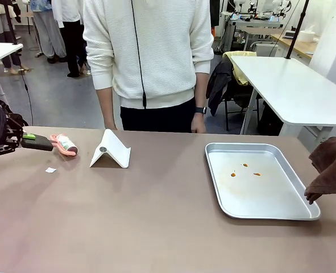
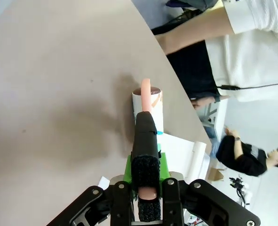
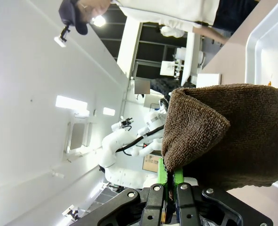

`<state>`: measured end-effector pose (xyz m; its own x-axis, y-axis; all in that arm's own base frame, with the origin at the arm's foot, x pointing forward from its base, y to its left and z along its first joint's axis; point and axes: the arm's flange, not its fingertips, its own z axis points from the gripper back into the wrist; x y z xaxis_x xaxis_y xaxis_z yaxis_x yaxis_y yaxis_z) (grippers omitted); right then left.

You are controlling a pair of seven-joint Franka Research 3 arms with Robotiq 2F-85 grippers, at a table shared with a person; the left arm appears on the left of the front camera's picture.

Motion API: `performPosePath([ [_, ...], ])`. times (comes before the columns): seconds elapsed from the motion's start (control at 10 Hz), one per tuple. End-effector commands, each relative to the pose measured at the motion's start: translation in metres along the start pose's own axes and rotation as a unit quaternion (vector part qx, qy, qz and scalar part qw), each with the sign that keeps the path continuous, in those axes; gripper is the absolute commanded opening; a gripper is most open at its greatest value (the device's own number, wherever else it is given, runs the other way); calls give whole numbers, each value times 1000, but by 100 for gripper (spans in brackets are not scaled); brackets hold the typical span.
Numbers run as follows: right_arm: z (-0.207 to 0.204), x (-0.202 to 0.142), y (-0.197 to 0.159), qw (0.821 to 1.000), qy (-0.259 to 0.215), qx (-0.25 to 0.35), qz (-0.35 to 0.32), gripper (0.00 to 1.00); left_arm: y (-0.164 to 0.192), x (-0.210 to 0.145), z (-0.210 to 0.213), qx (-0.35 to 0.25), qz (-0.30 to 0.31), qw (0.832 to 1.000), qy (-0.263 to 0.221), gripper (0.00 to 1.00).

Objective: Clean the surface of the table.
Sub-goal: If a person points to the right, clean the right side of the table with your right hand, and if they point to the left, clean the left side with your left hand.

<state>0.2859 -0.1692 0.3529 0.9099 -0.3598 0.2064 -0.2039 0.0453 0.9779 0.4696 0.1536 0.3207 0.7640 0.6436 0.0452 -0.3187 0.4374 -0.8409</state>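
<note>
**At the table's two side edges: both grippers clamped on cleaning tools**

Low at the left edge, the left gripper (image 1: 27,137) reaches in level, jaws closed on a lint roller (image 1: 65,144) handle over the tan table (image 1: 156,227). Opposite, the right gripper (image 3: 169,178), mostly cut off in the front view, pinches a brown towel (image 1: 330,168) beside the tray (image 1: 243,146). A person (image 1: 150,51) stands beyond.

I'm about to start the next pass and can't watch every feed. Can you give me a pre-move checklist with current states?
1. Left jaws shut on lint roller handle: ok.
2. Right jaws shut on brown cloth: ok.
3. Table free of debris: not ok, paper scrap near the lint roller.
4. Tray clean: not ok, orange spots.
5. Person's hand clear of table: cannot tell, at far edge.
</note>
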Motion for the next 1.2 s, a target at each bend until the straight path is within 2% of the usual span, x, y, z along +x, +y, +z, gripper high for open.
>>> performPosePath([
  [0.0,1,0,8,1000,3,-1,-10,0,-11,-1,23,-71,5,997,8,22],
  [0.2,1,0,8,1000,3,-1,-10,0,-20,-12,63,-148,-3,989,30,22],
  [0.4,1,0,8,1000,3,-1,-10,0,-19,-33,107,-183,-34,981,58,22],
  [0.8,1,0,8,1000,3,-1,-10,0,31,-69,185,-179,-86,957,213,22],
  [1.1,1,0,8,1000,3,-1,-10,0,78,-77,212,-183,-95,946,250,22],
])
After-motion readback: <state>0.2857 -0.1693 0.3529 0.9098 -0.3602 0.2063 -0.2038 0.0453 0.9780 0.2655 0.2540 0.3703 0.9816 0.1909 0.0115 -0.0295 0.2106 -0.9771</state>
